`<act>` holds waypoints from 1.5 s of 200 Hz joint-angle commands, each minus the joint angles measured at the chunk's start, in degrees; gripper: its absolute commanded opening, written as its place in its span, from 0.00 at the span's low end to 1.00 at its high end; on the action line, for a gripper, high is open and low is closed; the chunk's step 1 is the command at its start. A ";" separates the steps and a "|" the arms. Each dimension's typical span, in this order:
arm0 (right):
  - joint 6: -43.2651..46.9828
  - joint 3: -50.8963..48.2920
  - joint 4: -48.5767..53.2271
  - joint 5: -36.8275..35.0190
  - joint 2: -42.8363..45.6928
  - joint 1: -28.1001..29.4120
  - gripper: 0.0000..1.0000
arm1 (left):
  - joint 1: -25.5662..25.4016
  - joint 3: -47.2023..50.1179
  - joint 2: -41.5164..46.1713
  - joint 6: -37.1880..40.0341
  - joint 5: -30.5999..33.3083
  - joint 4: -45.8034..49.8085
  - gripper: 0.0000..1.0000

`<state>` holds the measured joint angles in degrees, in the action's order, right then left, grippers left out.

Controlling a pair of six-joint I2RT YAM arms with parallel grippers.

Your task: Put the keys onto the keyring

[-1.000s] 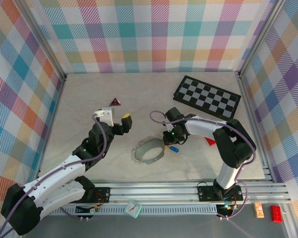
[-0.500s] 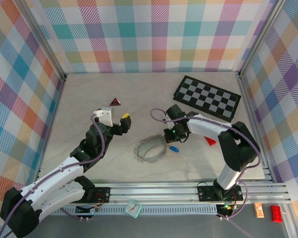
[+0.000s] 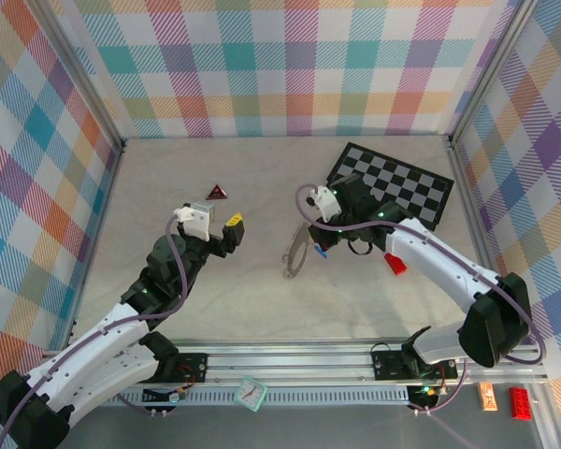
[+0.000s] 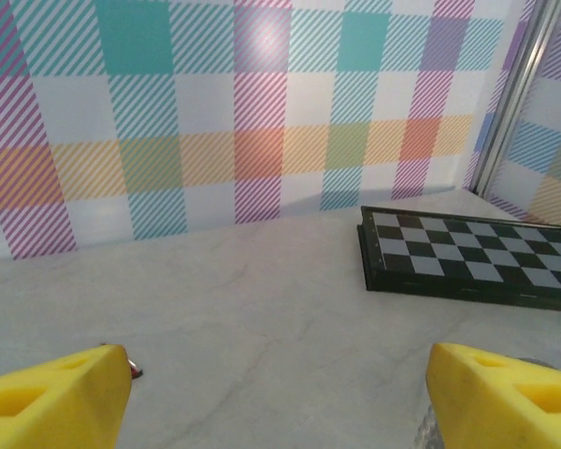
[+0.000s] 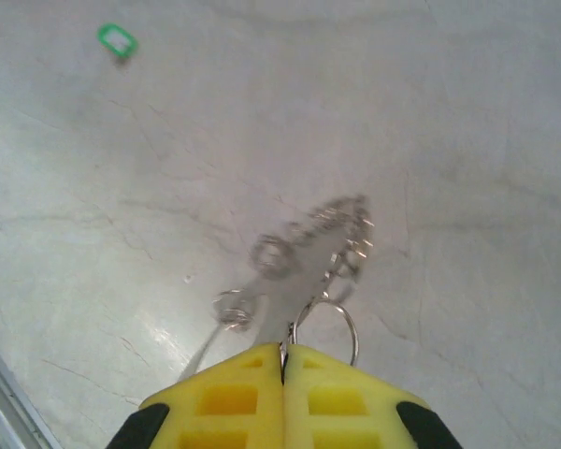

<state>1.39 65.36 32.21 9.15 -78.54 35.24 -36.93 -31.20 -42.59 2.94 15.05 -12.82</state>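
Keyring [image 3: 295,256] dangles, blurred, from clamped right gripper [image 5: 283,354].

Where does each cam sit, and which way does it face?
Top external: above and behind the bases, looking down on the table; shows both arms, the left gripper and the right gripper.
Left wrist: raised over the table, facing the back wall and the chequered board; own yellow fingers open at the bottom corners.
Right wrist: looking down at the table; own fingers shut on the keyring, its chain dangling.
Shared: top and left wrist both see the board; top and right wrist both see the keyring.
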 commanded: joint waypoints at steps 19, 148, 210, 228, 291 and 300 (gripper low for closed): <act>3.71 1.30 -6.09 7.17 1.90 0.09 0.00 | 0.36 -2.33 0.70 3.58 -2.39 -0.71 0.74; 28.04 4.24 -2.09 -9.93 0.84 6.60 0.00 | 0.36 -7.13 -0.74 13.43 -7.92 5.85 0.56; 37.00 2.52 -3.93 -4.14 3.08 8.57 0.00 | 0.36 -6.25 -1.48 13.28 -8.70 5.76 0.52; 37.89 1.75 -4.47 0.46 3.72 8.51 0.00 | 0.37 -6.32 -2.58 13.23 -13.34 7.85 0.51; 35.61 -3.99 -11.02 15.46 5.85 7.85 0.00 | 0.02 -6.11 -9.71 13.92 -33.29 12.80 0.37; 34.12 -4.91 -11.87 16.82 5.86 7.90 0.00 | -0.07 -4.83 -9.79 14.30 -35.09 10.78 0.33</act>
<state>37.69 62.59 25.50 17.63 -73.87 43.46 -36.93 -37.50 -52.23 16.71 -11.51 -0.38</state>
